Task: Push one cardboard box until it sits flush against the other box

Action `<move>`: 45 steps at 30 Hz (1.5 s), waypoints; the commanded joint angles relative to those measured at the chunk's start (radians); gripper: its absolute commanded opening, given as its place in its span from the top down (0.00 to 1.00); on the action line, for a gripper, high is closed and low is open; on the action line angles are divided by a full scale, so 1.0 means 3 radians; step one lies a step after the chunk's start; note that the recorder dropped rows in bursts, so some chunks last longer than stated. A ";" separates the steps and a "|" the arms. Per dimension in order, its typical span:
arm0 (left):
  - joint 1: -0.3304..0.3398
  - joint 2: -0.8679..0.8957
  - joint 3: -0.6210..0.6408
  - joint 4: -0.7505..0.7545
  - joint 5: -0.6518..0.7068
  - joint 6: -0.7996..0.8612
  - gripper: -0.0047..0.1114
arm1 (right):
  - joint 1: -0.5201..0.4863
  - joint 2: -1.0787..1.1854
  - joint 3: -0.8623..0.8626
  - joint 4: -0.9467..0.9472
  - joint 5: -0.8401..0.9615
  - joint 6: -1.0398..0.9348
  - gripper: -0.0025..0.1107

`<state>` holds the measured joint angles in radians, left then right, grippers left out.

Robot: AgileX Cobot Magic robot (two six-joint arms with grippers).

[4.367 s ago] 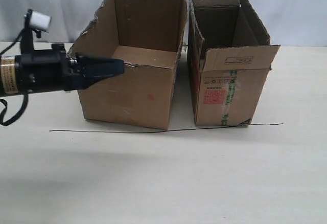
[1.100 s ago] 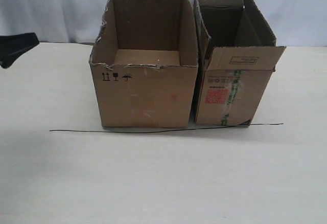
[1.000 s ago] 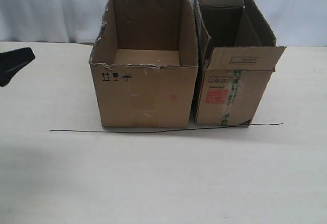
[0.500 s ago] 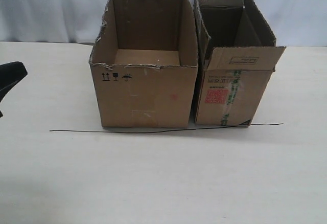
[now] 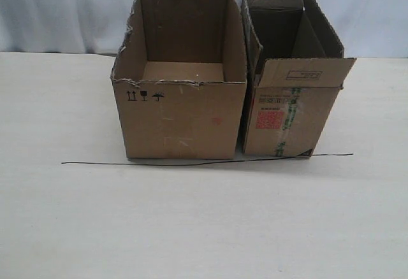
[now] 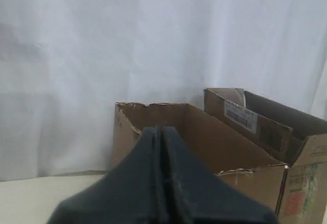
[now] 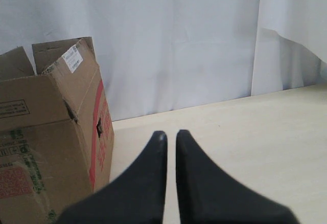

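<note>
The wide torn-rimmed cardboard box (image 5: 182,116) stands on the table, its right side against the other box (image 5: 293,110), the taller carton with flaps, red print and green-striped tape. Only a thin dark sliver shows between them low down. Neither gripper appears in the exterior view. In the left wrist view my left gripper (image 6: 162,132) is shut and empty, held off from the wide box (image 6: 204,142) with the taller carton (image 6: 276,132) beyond it. My right gripper (image 7: 171,134) hangs over bare table beside the taller carton (image 7: 46,132), fingers together but for a thin slit, holding nothing.
A thin black line (image 5: 191,162) runs across the pale table (image 5: 204,221) just in front of both boxes. A white curtain (image 5: 64,11) closes off the back.
My left gripper, which pushed the skewed wide box across earlier, has dropped out of the exterior view at the left edge. The boxes have stayed still over the last second.
</note>
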<state>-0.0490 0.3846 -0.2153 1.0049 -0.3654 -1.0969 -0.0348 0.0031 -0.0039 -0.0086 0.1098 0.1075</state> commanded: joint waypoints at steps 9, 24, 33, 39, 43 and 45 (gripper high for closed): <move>-0.0030 -0.1282 0.0617 0.0012 0.0473 -0.0290 0.96 | 0.0005 -0.0010 0.0013 0.0005 0.0003 -0.0025 0.93; -0.0030 -0.1282 0.0634 -0.2666 0.1218 0.2336 0.96 | 0.0005 -0.0010 0.0013 0.0005 0.0003 -0.0025 0.93; -0.0030 -0.1282 0.0718 -0.3383 0.1567 0.3238 0.96 | 0.0005 -0.0010 0.0013 0.0005 0.0003 -0.0025 0.93; -0.0030 -0.1282 0.0718 -0.3320 0.1548 0.3230 0.96 | 0.0005 -0.0010 0.0013 0.0005 0.0003 -0.0025 0.93; -0.0030 -0.1282 0.0718 -0.3320 0.1548 0.3230 0.96 | 0.0005 -0.0010 0.0013 0.0005 0.0003 -0.0025 0.93; -0.0030 -0.1282 0.0718 -0.3304 0.1538 0.3230 0.96 | 0.0005 -0.0010 0.0013 0.0005 0.0003 -0.0025 0.93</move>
<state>-0.0507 0.0034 -0.0031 0.0054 0.1029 -0.1318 -0.0348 0.0031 -0.0039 -0.0086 0.1098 0.1075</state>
